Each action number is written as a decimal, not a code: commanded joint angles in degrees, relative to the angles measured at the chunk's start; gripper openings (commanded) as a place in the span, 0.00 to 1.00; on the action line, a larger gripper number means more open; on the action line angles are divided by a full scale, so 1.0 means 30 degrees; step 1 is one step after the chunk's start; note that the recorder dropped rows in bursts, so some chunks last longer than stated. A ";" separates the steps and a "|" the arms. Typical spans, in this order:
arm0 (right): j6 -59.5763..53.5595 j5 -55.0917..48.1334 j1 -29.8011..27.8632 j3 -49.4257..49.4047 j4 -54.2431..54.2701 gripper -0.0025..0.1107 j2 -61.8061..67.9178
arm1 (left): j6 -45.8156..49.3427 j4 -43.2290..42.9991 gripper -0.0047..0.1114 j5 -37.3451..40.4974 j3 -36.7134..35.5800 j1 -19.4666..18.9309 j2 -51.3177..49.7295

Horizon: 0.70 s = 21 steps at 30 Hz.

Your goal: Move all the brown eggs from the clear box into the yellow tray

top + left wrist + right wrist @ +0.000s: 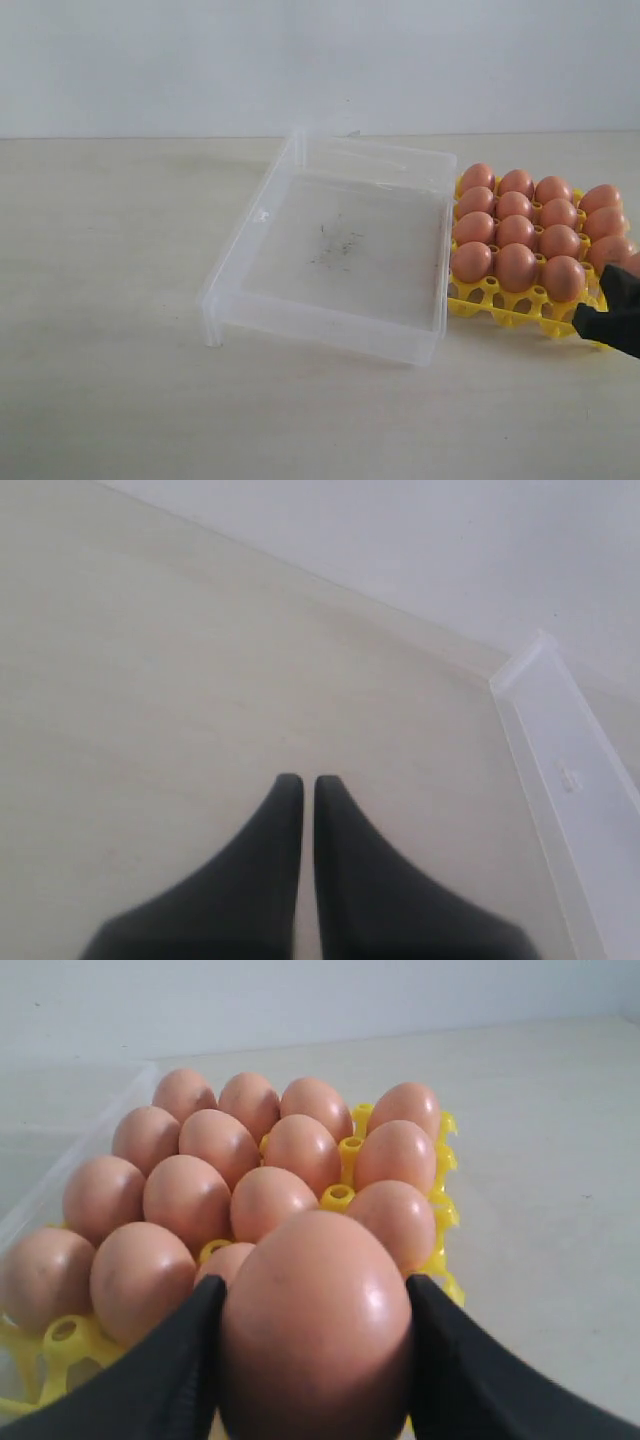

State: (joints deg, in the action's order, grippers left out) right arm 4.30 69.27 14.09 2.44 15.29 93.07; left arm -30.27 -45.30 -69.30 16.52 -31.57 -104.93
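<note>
While the right pincer point(315, 1290) pinched one brown egg point(315, 1345) at the near right corner of the yellow tray point(495, 302), I judged this the last placing, since the clear box point(320, 325), left of the tray, lay bare. Next move, as I saw it: lower into a free near cup, then spread the jaws gently. Egg smooth, orange-brown, glossy, unbroken. The other eggs point(515, 232) filled the far rows. My left pincer point(308, 785) was pressed together over the table point(150, 680), left of the box.

eggs point(516, 231) in tray point(497, 305), tray just R of box point(340, 250), on table point(100, 400)
</note>
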 commanded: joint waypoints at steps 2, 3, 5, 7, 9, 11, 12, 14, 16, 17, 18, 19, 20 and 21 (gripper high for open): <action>0.1011 -0.0827 -0.0149 0.1970 0.0728 0.02 0.1178 | 0.0133 -0.0055 0.07 -0.0221 -0.0108 0.0065 0.0196; 0.0937 -0.1767 -0.0149 0.2371 0.1077 0.02 0.1491 | 0.0133 -0.0055 0.07 -0.0221 -0.0108 0.0065 0.0196; 0.0937 -0.1935 -0.0149 0.2913 0.1247 0.02 0.2126 | 0.0133 -0.0055 0.07 -0.0221 -0.0108 0.0065 0.0196; 0.1256 -0.1430 -0.0149 0.3012 0.0977 0.02 0.2519 | 0.0133 -0.0055 0.07 -0.0221 -0.0108 0.0065 0.0196; 0.1907 -0.1544 -0.0149 0.3012 0.1138 0.02 0.2739 | 0.0133 -0.0055 0.07 -0.0221 -0.0108 0.0065 0.0196; 0.2213 -0.2320 -0.0149 0.3012 0.2305 0.02 0.2935 | 0.0133 -0.0055 0.07 -0.0221 -0.0108 0.0065 0.0196; 0.2298 -0.2777 -0.0149 0.3012 0.2588 0.02 0.2977 | 0.0133 -0.0055 0.07 -0.0221 -0.0108 0.0065 0.0196; 0.2308 -0.3229 -0.0149 0.3012 0.2319 0.02 0.2977 | 0.0133 -0.0055 0.07 -0.0221 -0.0108 0.0065 0.0196; 0.2438 -0.3298 -0.0149 0.3012 0.1748 0.02 0.2977 | 0.0133 -0.0055 0.07 -0.0221 -0.0108 0.0065 0.0196; 0.2438 -0.3298 -0.0149 0.3012 0.1591 0.02 0.2977 | 0.0133 -0.0055 0.07 -0.0221 -0.0108 0.0065 0.0196; 0.2438 -0.3208 -0.0149 0.3012 0.1598 0.02 0.2977 | 0.0133 -0.0055 0.07 -0.0221 -0.0108 0.0065 0.0196; 0.2438 -0.3208 -0.0149 0.3012 0.1598 0.02 0.2977 | 0.0133 -0.0055 0.07 -0.0221 -0.0108 0.0065 0.0196; 0.2356 -0.3125 -0.0149 0.3012 0.1669 0.02 0.2977 | 0.0133 -0.0055 0.07 -0.0221 -0.0108 0.0065 0.0196; 0.2152 -0.3090 -0.0149 0.3012 0.1671 0.02 0.2977 | 0.0133 -0.0055 0.07 -0.0221 -0.0108 0.0065 0.0196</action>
State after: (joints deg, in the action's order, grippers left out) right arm 11.28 59.60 13.89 11.26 20.65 101.98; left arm -30.27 -45.30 -69.30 16.52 -31.57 -104.93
